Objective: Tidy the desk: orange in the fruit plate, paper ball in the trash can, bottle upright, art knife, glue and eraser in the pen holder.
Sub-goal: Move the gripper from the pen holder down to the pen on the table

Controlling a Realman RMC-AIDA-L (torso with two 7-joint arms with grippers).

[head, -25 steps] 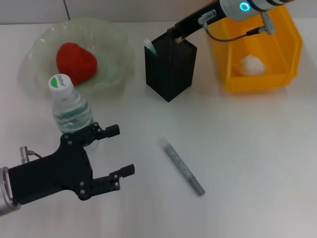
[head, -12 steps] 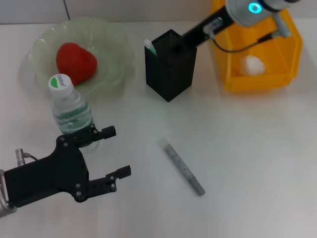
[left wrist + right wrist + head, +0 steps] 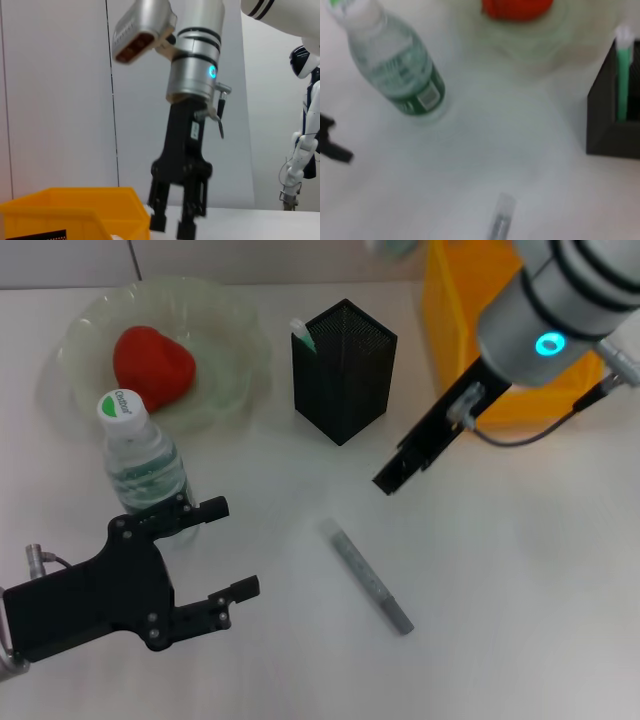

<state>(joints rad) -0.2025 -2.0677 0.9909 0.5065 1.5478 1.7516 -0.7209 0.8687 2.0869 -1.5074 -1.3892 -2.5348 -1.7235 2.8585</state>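
The red fruit (image 3: 152, 360) lies in the pale green fruit plate (image 3: 235, 335). Below it the bottle (image 3: 140, 455) stands upright with its green cap on top. My left gripper (image 3: 230, 550) is open right beside the bottle, holding nothing. The black mesh pen holder (image 3: 343, 370) has a green and white stick (image 3: 302, 336) in it, apparently the glue. On the table lies the grey art knife (image 3: 367, 575). My right gripper (image 3: 393, 477) hangs above the table between pen holder and knife, its fingers (image 3: 159, 212) wide apart and empty. The eraser and paper ball are hidden.
The yellow trash can (image 3: 455, 330) stands at the back right, largely covered by my right arm. In the right wrist view the bottle (image 3: 395, 65), the pen holder (image 3: 615, 125) and the art knife (image 3: 500, 225) show below.
My right gripper has left the top of the pen holder and swung down toward the table's middle, nearer the art knife. The left gripper has drifted slightly back from the bottle.
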